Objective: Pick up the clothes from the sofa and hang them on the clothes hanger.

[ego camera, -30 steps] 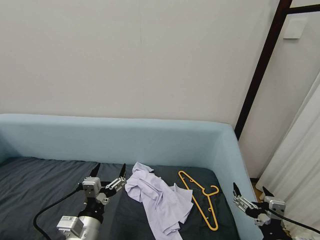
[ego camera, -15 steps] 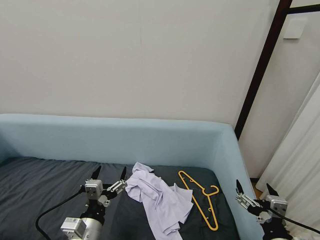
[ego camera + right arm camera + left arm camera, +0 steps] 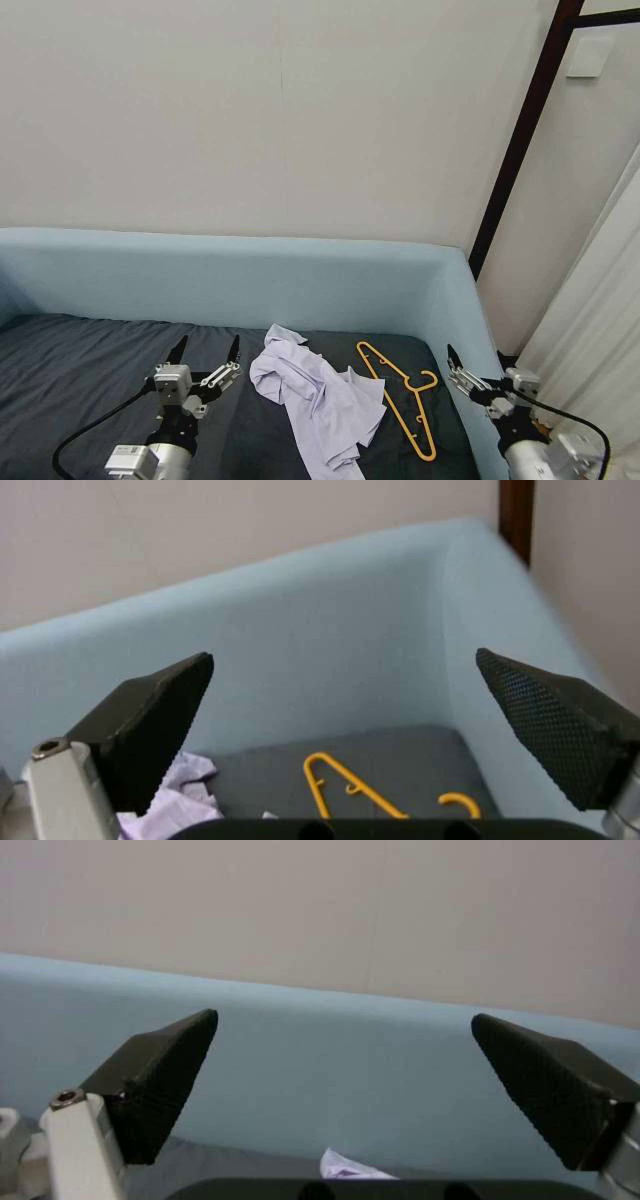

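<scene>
A crumpled pale lavender garment (image 3: 318, 395) lies on the sofa's dark grey seat (image 3: 70, 365). An orange clothes hanger (image 3: 398, 393) lies flat just right of it. My left gripper (image 3: 207, 352) hovers open over the seat, close to the garment's left edge and touching nothing. My right gripper (image 3: 475, 362) is open above the sofa's right armrest, right of the hanger. In the left wrist view the open left gripper (image 3: 350, 1087) faces the backrest, with a corner of the garment (image 3: 345, 1168) below. The right wrist view has the right gripper (image 3: 350, 727) open above the hanger (image 3: 335, 786) and garment (image 3: 180, 802).
The light blue sofa backrest (image 3: 250, 275) runs along a plain wall. Its right armrest (image 3: 455, 310) stands beside a dark door frame (image 3: 520, 140) and a white curtain (image 3: 600, 330). Left of the garment the dark seat stretches away.
My right gripper has shifted left, from beyond the armrest toward the hanger. My left gripper has sunk slightly and drifted left. Garment and hanger lie as before.
</scene>
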### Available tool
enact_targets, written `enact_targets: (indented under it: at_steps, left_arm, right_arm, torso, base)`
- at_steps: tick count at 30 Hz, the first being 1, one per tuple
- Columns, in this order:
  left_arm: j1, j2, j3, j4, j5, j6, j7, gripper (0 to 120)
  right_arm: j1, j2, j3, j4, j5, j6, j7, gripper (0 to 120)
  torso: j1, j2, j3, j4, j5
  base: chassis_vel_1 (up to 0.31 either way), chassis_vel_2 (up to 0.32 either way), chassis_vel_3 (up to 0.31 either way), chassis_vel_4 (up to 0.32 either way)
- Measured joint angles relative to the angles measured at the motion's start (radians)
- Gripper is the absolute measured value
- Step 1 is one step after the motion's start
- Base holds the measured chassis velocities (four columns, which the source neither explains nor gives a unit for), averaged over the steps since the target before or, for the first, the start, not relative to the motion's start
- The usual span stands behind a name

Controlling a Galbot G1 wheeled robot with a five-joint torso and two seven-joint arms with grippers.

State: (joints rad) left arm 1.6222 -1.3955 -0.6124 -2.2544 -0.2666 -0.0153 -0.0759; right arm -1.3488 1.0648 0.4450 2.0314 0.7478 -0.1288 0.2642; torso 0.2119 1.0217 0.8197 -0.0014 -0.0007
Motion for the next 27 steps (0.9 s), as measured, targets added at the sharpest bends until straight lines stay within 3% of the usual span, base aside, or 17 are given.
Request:
enact_targets:
  at_steps: [3, 8, 13, 16, 18, 22, 27]
  left_arm:
    - [0.028, -0.008, -0.047, 0.002, -0.002, -0.005, -0.001, 100]
    - [0.053, -0.013, -0.102, 0.018, 0.003, -0.012, 0.001, 100]
    - [0.078, -0.021, -0.159, 0.039, 0.004, -0.024, 0.005, 100]
    - [0.091, -0.027, -0.192, 0.049, 0.003, -0.034, 0.005, 100]
    - [0.094, -0.027, -0.199, 0.050, 0.003, -0.036, 0.005, 100]
    - [0.101, -0.032, -0.225, 0.052, 0.002, -0.042, 0.006, 100]
    - [0.101, -0.033, -0.241, 0.054, -0.001, -0.045, 0.006, 100]
  right_arm:
    - [0.158, -0.016, -0.109, -0.116, 0.118, -0.092, 0.053, 100]
    - [0.302, 0.013, -0.223, -0.254, 0.240, -0.207, 0.094, 100]
    - [0.425, 0.068, -0.319, -0.456, 0.269, -0.251, -0.037, 100]
    - [0.503, 0.120, -0.355, -0.612, 0.219, -0.236, -0.158, 100]
    - [0.519, 0.132, -0.360, -0.646, 0.203, -0.227, -0.186, 100]
    - [0.590, 0.205, -0.391, -0.855, 0.012, -0.115, -0.397, 100]
    - [0.620, 0.256, -0.407, -0.997, -0.169, -0.071, -0.485, 100]
  torso:
    - [0.000, 0.000, 0.000, 0.0004, 0.0002]
    - [0.000, 0.000, 0.000, 0.0004, 0.0001]
    - [0.000, 0.000, 0.000, 0.0001, -0.0001]
    - [0.000, 0.000, 0.000, 0.0004, 0.0001]
    - [0.000, 0.000, 0.000, 0.0003, -0.0001]
    - [0.000, 0.000, 0.000, 0.0003, 0.0000]
    - [0.000, 0.000, 0.000, 0.0000, 0.0001]
  base:
    - [0.000, 0.000, 0.000, 0.000]
    - [0.000, 0.000, 0.000, 0.000]
    - [0.000, 0.000, 0.000, 0.000]
    - [0.000, 0.000, 0.000, 0.000]
    - [0.000, 0.000, 0.000, 0.000]
    - [0.000, 0.000, 0.000, 0.000]
    - [0.000, 0.000, 0.000, 0.000]
